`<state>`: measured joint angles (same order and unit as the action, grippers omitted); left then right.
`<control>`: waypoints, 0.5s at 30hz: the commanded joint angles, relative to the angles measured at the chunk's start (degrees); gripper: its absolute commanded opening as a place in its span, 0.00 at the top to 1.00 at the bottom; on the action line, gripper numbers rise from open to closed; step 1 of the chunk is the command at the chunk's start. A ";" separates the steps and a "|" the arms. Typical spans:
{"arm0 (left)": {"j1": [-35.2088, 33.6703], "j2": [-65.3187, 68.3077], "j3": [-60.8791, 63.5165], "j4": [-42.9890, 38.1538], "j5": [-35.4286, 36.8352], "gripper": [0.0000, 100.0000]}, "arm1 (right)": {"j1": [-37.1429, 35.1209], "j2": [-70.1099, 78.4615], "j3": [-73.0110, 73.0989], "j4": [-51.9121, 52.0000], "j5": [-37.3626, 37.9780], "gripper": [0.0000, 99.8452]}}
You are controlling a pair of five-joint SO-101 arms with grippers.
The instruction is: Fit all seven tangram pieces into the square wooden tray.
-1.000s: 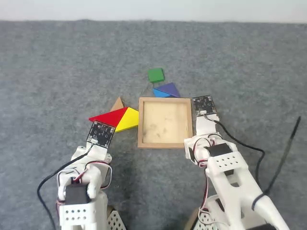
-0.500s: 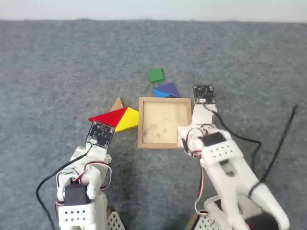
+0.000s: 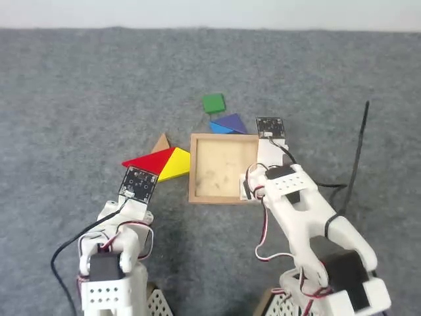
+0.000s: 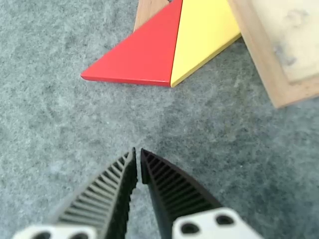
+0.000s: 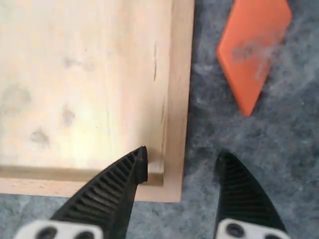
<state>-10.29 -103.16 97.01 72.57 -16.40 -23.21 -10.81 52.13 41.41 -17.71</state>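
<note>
while astride the tray rim, right jaws apart

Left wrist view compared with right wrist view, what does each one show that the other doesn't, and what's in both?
Left wrist view: the red triangle and yellow triangle lying edge to edge, a plain wooden piece next to the red one, and the left gripper, shut, over the carpet. Right wrist view: the orange piece lying beside the tray, apart from it, and the right gripper, open, straddling the tray's rim at a corner. Both: the tray and the grey carpet.
</note>
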 commanded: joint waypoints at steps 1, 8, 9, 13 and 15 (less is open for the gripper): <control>0.18 -1.23 -0.57 0.26 -0.26 0.98 | -1.01 -0.13 -2.99 0.13 0.26 0.89; 0.00 -1.23 -0.57 0.26 -0.26 0.98 | 1.36 -0.48 -2.99 0.92 5.63 0.98; 0.09 -1.23 -0.57 0.26 -0.26 0.98 | 2.24 -0.84 -2.99 1.63 7.12 0.99; -0.09 -1.23 -0.57 0.26 -0.35 0.98 | 4.26 -5.58 -2.90 7.69 9.67 0.99; 0.00 -1.23 -0.57 0.18 -0.35 0.98 | 4.88 -9.19 -2.46 11.12 12.40 0.99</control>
<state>-10.29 -103.16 97.01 72.57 -16.40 -19.78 -13.54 52.13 48.18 -8.92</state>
